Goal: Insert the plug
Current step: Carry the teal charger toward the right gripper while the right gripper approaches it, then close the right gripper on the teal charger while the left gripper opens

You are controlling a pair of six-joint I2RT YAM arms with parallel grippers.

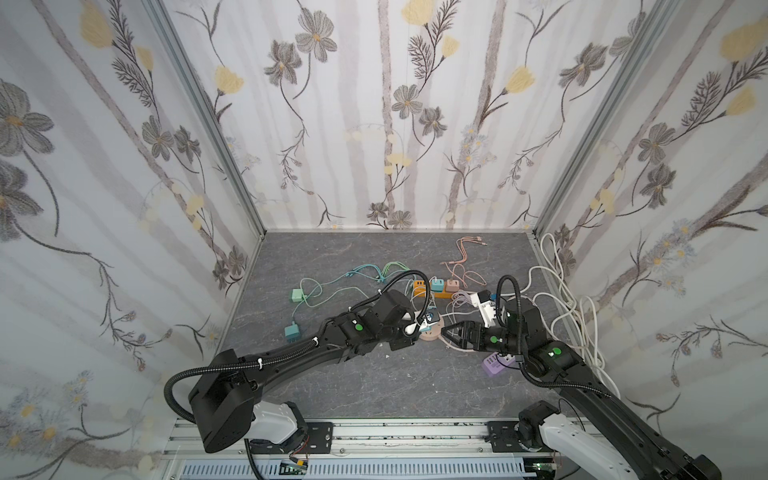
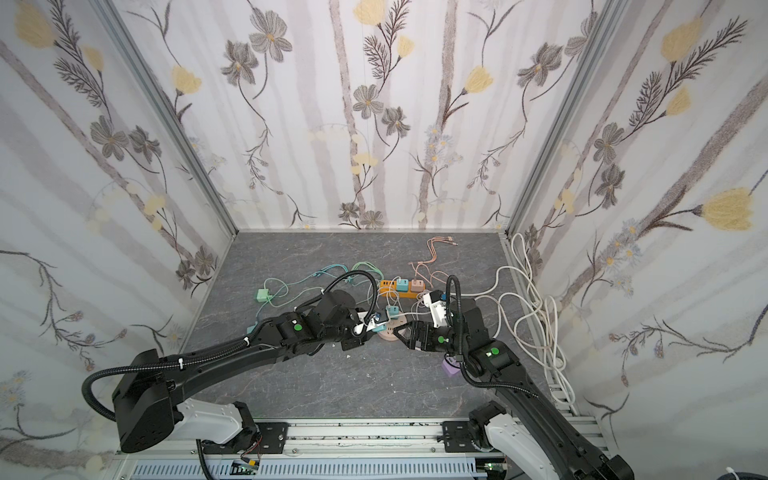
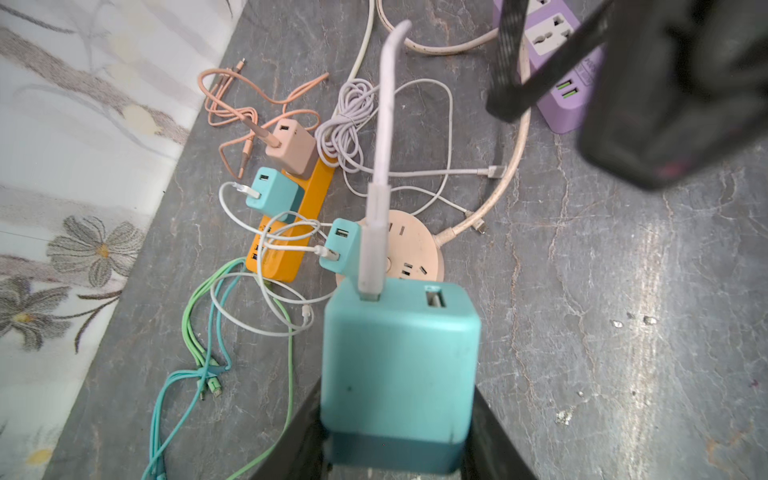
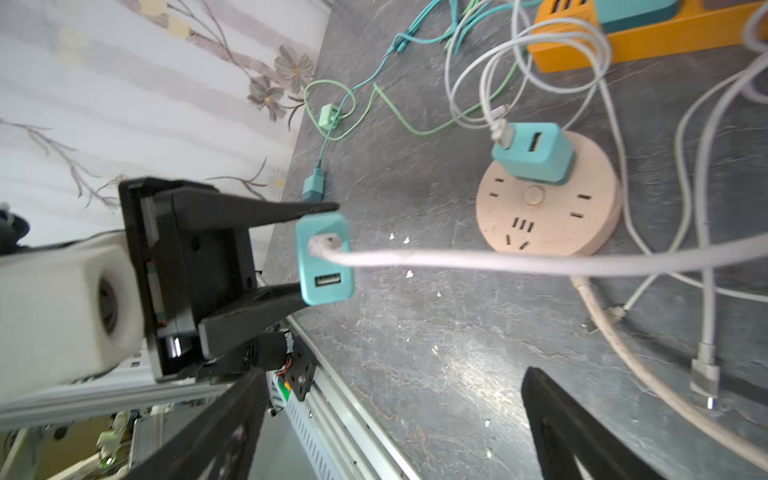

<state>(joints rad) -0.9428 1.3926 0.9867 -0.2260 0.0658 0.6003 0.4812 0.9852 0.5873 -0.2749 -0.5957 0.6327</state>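
Grey, stone-veined desk fills the floor between the flowered walls, and we see the left arm and the right arm stretch from its near edge toward the middle. A heap of thick white cord lies along the right wall. Toward the far side sits the orange power strip, carrying a turquoise charger and a pink charger. Nearer, between the two arms, the round pink socket lies flat on the desk, with a small teal charger already seated at its far edge. A purple power strip rests on the near side of the right arm, partly hidden by it.

The left claw is clamped on the teal plug, one finger on each side of its body. We find the plug held clear of the desk, just left of the round pink socket and not touching it; bare desk shows between them in the right wrist view. Its prongs are out of our sight. A pale cable leaves one of its two USB ports and runs right, past the socket.

The right claw stands with its fingers wide apart and nothing between them, just right of the socket.
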